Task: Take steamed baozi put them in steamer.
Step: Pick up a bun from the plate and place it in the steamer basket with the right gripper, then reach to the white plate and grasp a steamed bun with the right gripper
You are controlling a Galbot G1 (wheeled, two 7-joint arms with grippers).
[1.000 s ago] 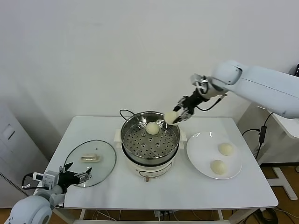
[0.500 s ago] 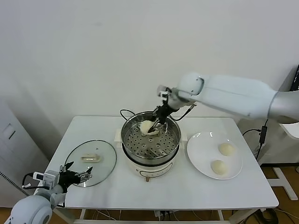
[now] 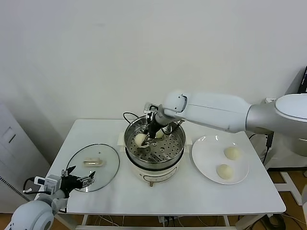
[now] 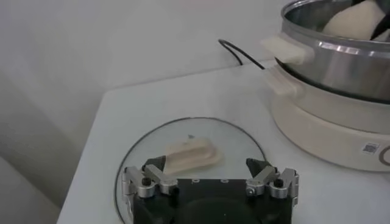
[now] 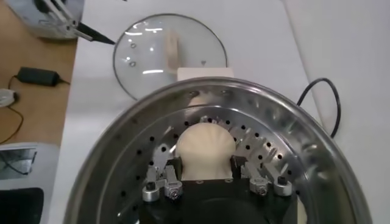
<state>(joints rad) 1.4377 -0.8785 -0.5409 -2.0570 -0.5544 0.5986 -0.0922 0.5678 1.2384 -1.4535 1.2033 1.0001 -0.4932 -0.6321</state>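
Here, from the head, the right gripper (image 3: 146,135) pinches a baozi (image 3: 140,139) low inside the steamer (image 3: 154,142), near another bun (image 3: 160,134), while the left wrist shows the left gripper (image 4: 210,182) spread wide over the glass lid (image 4: 192,153), and the right wrist shows the bun squeezed between its fingers (image 5: 163,181).

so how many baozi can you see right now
4. Two lie on the white plate: one farther back, one nearer. Two are in the steamer: one held by the right gripper, one partly hidden behind it.
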